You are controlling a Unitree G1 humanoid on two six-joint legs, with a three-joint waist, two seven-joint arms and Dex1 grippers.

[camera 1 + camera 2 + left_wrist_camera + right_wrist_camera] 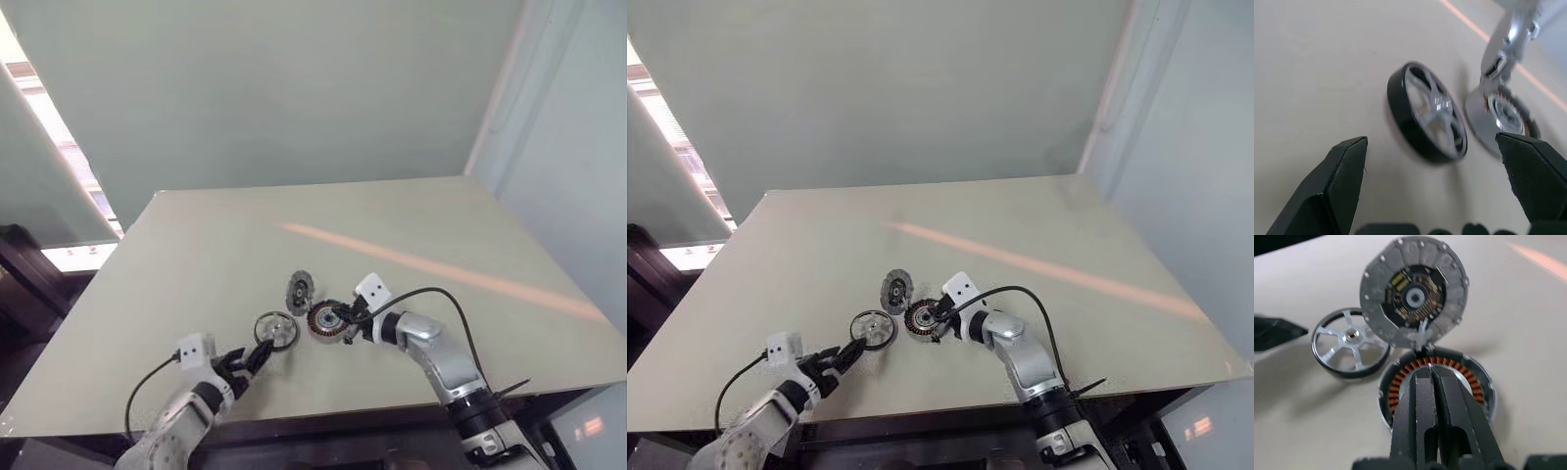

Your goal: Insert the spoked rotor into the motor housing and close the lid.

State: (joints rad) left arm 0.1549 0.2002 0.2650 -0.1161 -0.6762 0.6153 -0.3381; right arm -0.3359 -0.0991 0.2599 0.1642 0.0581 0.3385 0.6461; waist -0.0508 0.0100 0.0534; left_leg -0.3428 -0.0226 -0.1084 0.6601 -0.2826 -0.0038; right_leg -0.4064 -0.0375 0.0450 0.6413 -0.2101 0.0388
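1. While the left gripper [257, 358] has its fingers spread wide with nothing between them, it hovers just beside the spoked rotor [276, 330], aimed at it.
2. Spoked rotor lies flat on the counter [196, 255], near its front edge, left of the motor housing [326, 320].
3. Right gripper [342, 315] has its fingers pressed together over the motor housing's copper windings; whether they touch it is unclear.
4. Lid [299, 290] stands tilted up at the housing's far edge, inner face toward the right gripper, touching the housing rim.
5. An orange stripe [441, 270] crosses the counter behind them.
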